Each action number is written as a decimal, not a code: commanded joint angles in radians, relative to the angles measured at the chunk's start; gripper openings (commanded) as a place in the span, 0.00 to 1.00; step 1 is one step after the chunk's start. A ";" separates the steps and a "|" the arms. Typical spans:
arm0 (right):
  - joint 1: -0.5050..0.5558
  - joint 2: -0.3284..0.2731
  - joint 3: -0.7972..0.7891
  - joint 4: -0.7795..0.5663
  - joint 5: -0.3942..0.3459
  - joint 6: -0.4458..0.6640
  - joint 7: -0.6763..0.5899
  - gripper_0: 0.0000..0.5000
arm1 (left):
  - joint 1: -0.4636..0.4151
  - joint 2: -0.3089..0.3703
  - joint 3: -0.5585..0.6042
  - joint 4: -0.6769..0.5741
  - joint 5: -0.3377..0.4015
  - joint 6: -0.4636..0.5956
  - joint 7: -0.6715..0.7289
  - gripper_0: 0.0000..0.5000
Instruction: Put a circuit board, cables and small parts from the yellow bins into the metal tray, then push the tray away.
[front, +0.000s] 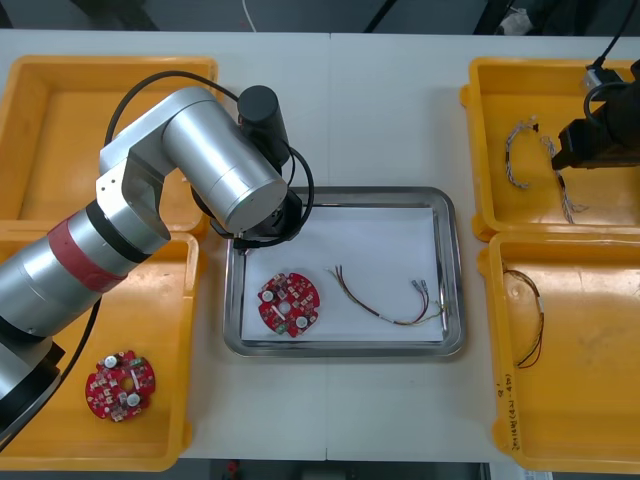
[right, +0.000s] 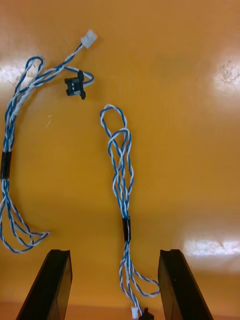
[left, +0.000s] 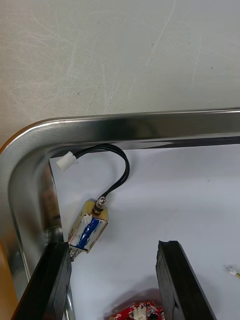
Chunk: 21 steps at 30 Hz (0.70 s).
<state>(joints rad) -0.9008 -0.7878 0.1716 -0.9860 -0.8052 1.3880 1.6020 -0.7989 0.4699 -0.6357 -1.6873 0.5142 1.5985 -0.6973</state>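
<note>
**Left arm at the tray's far left corner; right arm over the far right bin.** A small metal part (left: 89, 230), wound in blue and trailing a black lead (left: 117, 172) with a white plug, lies on the white liner in the corner of the tray (front: 345, 349). It rests just beside one finger of the left gripper (left: 114, 247), not between the two. These fingers stand apart and grasp nothing, so the part lies free. The corner probably suits it because the rim there would check a compact part from sliding when the tray is pushed.

On the same liner, nearer the robot, lies a board (front: 289, 303). Toward the tray's right side lies a red and yellow cable (front: 390, 297), apart from the board. Their spacing leaves bare liner between and beyond them for further items.

A second board (front: 120, 385) remains in the near left bin (front: 150, 300), and a dark cable (front: 541, 318) in the near right bin (front: 600, 330).

The right gripper (right: 115, 252) hangs above the floor of the far right bin (front: 495, 90). Its fingers are spread and empty, and they straddle a blue and white cable (right: 122, 165) that lies lengthwise between them, its black sleeve near the tips. This alignment appears chosen so that a descent and closure would catch the bundled strands across their narrow width. Another such cable (right: 5, 165) lies well to one side, outside the fingers' span and unlikely to be caught.

Judged from the contents, loading is well along; a blue and white cable and the final push are outstanding.
</note>
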 joint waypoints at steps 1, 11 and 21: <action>0.005 0.012 0.006 0.010 0.018 -0.043 0.042 1.00 | 0.006 -0.008 -0.010 -0.012 -0.011 -0.009 0.073 1.00; 0.008 0.030 0.008 0.102 0.024 -0.099 0.075 1.00 | 0.006 0.047 0.040 -0.107 0.000 0.084 0.088 1.00; 0.008 0.064 0.008 0.159 0.023 -0.119 0.082 1.00 | 0.006 0.072 0.215 -0.164 0.033 0.201 0.073 1.00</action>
<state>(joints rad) -0.8933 -0.7353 0.1728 -0.8305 -0.7883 1.2766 1.6588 -0.7989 0.5008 -0.4899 -1.8098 0.5305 1.7791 -0.6935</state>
